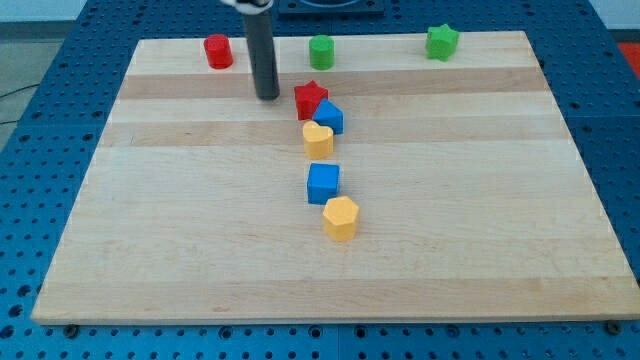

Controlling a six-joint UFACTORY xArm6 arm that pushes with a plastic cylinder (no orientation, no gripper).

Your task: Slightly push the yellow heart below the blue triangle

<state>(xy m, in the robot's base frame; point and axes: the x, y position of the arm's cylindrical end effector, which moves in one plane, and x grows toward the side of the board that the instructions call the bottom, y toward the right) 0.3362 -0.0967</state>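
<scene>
The yellow heart (pixel 318 139) lies near the board's middle, just below and slightly left of the blue triangle (pixel 330 117), touching it. A red star (pixel 310 98) touches the blue triangle at its upper left. My tip (pixel 267 96) rests on the board to the left of the red star, up and left of the yellow heart, apart from all blocks.
A blue cube (pixel 323 183) and a yellow hexagon (pixel 341 218) lie below the heart. A red cylinder (pixel 218 51), a green cylinder (pixel 321 51) and a green star (pixel 442 41) stand along the top edge of the wooden board (pixel 150 250).
</scene>
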